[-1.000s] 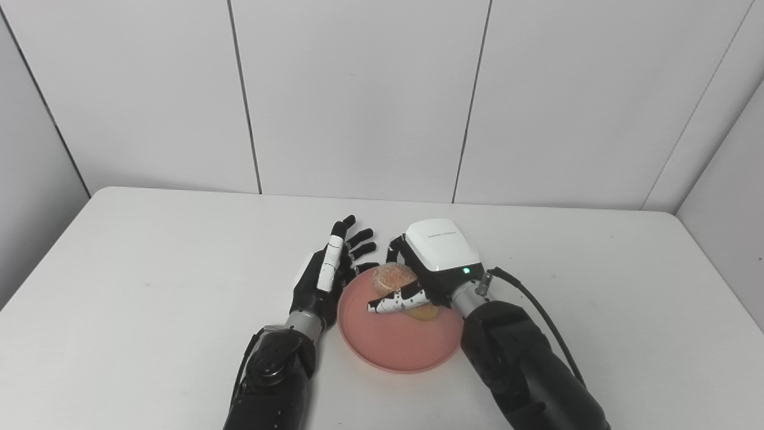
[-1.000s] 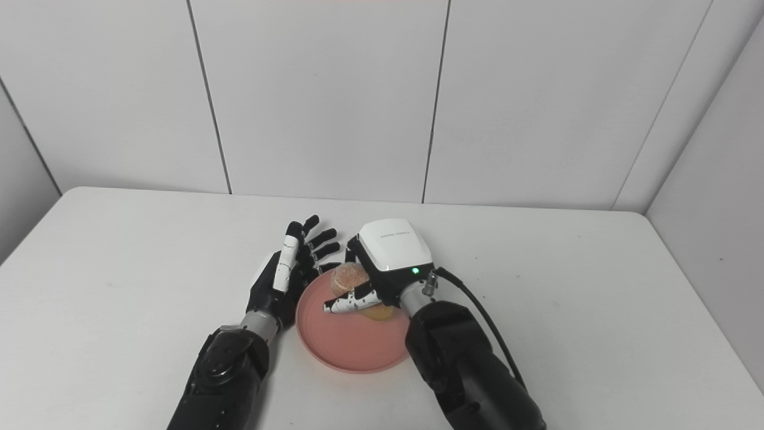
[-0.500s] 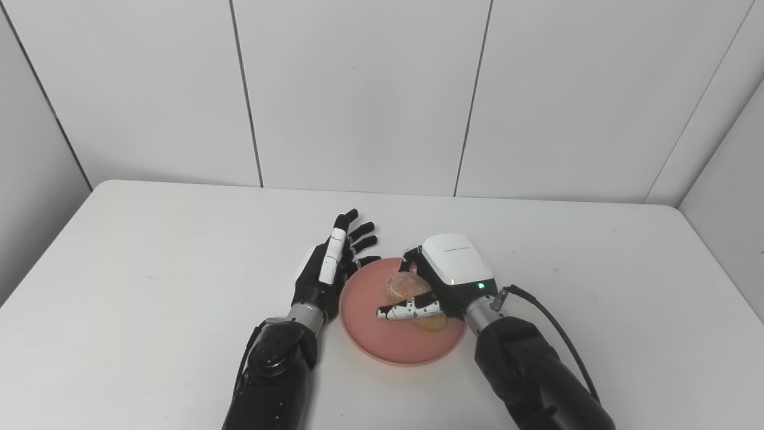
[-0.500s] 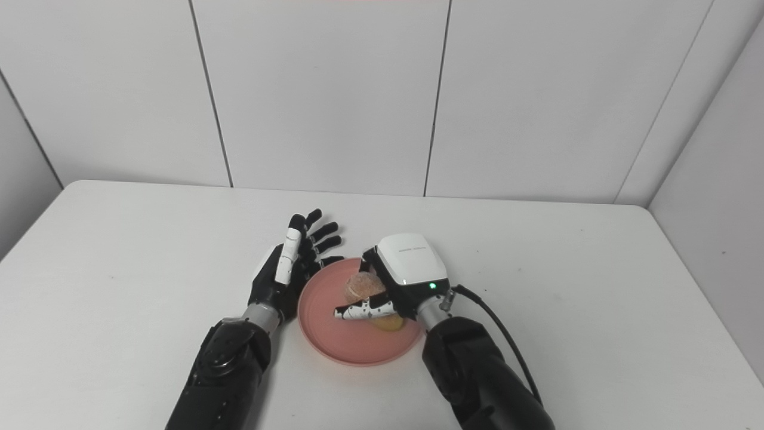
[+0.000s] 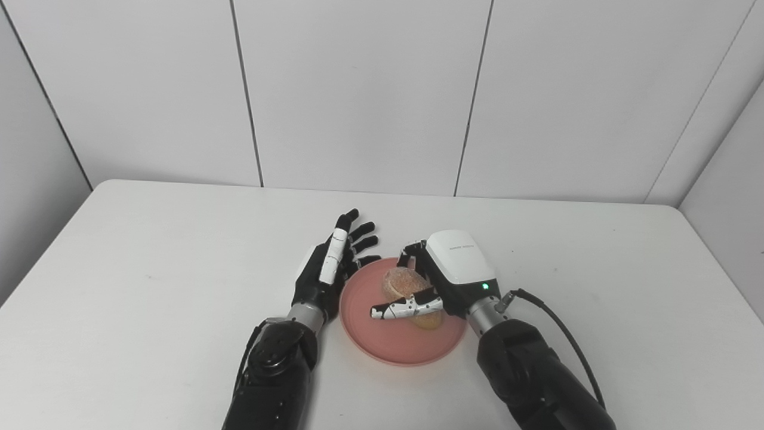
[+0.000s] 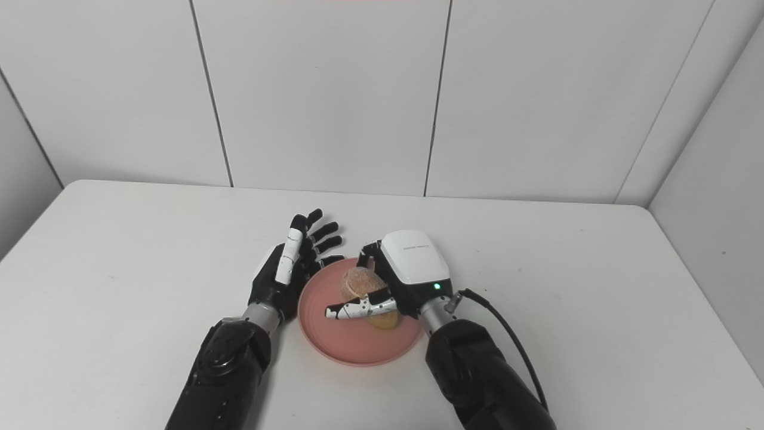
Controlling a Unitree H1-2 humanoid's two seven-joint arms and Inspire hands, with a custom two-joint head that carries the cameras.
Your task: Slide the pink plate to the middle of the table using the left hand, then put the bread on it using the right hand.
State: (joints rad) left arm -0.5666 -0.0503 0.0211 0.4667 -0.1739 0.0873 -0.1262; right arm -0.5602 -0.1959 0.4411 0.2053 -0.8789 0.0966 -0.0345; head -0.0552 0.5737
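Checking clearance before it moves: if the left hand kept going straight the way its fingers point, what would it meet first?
Nothing on the table: the left hand points away toward the back wall, passing left of the pink plate. Depth is uncertain.

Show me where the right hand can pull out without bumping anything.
Bare table lies right of the pink plate, out to the edge, and behind it toward the wall. It is crowded on the plate's left: the open left hand stands against that rim. The right hand is around the bread.

Black arms, black-and-white hands (image 5: 444, 280), green light, black cable (image 5: 567, 340)
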